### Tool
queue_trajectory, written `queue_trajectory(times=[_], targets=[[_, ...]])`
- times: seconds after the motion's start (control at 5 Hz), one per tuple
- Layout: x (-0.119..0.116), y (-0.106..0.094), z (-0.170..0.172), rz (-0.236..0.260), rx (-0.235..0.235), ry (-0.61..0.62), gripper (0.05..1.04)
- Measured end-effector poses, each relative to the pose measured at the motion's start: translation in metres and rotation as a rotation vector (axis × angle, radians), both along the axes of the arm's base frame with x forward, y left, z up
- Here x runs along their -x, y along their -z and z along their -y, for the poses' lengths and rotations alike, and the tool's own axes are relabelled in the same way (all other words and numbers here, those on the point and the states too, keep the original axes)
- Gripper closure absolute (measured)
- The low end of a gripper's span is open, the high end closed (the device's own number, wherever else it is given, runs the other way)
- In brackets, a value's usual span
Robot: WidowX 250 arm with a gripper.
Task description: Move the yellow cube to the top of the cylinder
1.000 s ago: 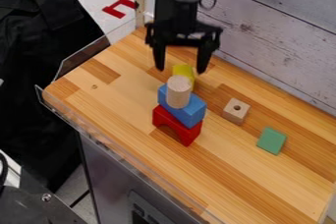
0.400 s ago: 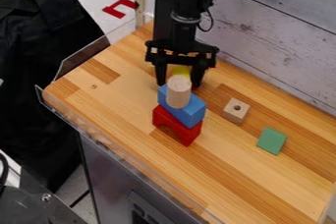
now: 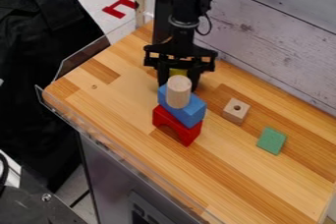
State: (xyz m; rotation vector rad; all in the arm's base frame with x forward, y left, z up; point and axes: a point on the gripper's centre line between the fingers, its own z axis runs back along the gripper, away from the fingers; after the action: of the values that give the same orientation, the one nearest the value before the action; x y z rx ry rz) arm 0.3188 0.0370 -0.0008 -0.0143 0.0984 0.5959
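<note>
Now clamped onto yellow cube [image 3: 178,72].
Lowered tool [image 3: 179,83] and drew fingers inward, apparently pinching cube from both sides, behind wooden cylinder [image 3: 179,92] on the block stack [image 3: 182,114]; should next lift clear of cylinder top.

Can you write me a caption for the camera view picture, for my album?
The black gripper hangs by the yellow cube, behind a cylinder on blue and red blocks.
</note>
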Motion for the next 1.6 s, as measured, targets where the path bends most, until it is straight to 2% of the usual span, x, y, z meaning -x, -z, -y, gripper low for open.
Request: queue_trajectory(times=[0.2,0.4,0.6,0.8,1.2,1.4,1.6], targets=[[-0.005,-0.032,-0.004,0.043,-0.007,0.025,0.504],[-0.009,-0.082,-0.028,0.126,0.021,0.017,0.504],[-0.005,-0.11,-0.043,0.157,0.04,0.015,0.504],[0.001,-0.127,-0.041,0.2,0.044,0.043,0.504],[0.035,-0.118,-0.011,0.127,0.074,0.161,0.504],[0.046,-0.113,0.001,0.089,0.096,0.193,0.504],[0.047,-0.113,0.008,0.074,0.101,0.226,0.504]])
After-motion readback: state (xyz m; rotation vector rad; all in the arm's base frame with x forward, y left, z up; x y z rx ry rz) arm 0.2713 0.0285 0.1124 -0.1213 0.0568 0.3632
